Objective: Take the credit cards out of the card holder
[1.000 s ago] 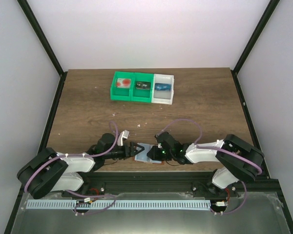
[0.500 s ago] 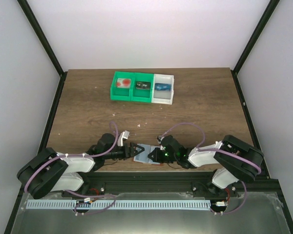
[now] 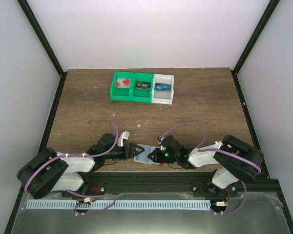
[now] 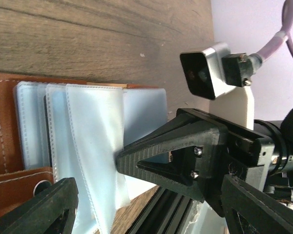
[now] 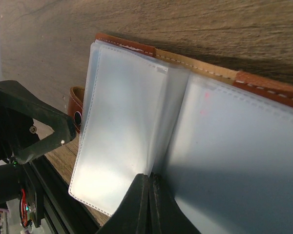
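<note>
The card holder (image 3: 147, 155) lies open by the table's near edge, orange-brown leather (image 5: 195, 61) outside, pale blue sleeves (image 5: 127, 122) fanned inside. No credit cards show in any view. My right gripper (image 3: 155, 155) is shut, its tips (image 5: 150, 181) pressed into the crease between two sleeves; I cannot tell whether a leaf is pinched. Its black finger (image 4: 171, 161) also touches a sleeve (image 4: 93, 126) in the left wrist view. My left gripper (image 3: 135, 150) stands open at the holder's left end, its jaws (image 4: 146, 204) wide apart and holding nothing.
A row of bins (image 3: 142, 87), two green and one white, stands at the back of the table with small items inside. The black frame rail (image 3: 151, 183) runs just in front of the holder, along the table's near edge.
My right gripper has closed fully and settled against the sleeves of the holder. The left gripper has stayed where it was, still open.
</note>
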You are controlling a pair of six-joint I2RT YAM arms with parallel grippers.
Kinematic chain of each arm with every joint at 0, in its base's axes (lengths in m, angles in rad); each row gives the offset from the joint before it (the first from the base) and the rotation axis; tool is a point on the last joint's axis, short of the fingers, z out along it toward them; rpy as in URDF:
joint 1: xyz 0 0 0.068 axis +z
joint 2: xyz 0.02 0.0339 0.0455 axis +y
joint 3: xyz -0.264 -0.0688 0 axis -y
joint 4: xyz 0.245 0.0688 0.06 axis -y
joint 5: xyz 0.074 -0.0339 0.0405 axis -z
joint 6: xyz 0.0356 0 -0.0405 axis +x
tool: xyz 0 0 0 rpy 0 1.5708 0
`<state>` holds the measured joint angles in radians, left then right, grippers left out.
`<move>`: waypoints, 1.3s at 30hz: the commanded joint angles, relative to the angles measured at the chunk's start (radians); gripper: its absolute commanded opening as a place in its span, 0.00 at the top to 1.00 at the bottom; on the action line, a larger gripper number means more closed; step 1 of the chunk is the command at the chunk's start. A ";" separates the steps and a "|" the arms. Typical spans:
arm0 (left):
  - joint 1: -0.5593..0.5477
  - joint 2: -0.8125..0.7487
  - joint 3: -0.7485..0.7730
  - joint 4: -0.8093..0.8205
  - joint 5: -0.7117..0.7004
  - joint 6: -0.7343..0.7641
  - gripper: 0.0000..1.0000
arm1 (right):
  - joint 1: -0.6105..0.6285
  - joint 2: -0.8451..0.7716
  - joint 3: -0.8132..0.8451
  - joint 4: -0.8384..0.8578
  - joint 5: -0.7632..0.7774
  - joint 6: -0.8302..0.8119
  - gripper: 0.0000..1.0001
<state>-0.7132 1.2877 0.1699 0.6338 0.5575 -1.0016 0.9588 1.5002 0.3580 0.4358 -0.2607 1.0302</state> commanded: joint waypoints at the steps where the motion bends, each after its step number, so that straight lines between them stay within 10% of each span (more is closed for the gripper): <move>1: 0.000 0.031 0.020 0.018 0.013 -0.001 0.18 | 0.011 0.005 -0.008 0.003 0.005 -0.001 0.99; 21: -0.007 0.110 0.027 0.143 0.074 -0.087 0.19 | 0.011 0.011 0.009 -0.003 0.003 -0.008 0.98; 39: -0.042 0.190 0.087 0.252 0.097 -0.147 0.20 | 0.011 -0.161 -0.008 -0.102 0.114 -0.009 0.65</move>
<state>-0.7395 1.4708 0.2180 0.8356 0.6476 -1.1404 0.9592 1.4090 0.3603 0.3683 -0.2161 1.0237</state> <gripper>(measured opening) 0.800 0.321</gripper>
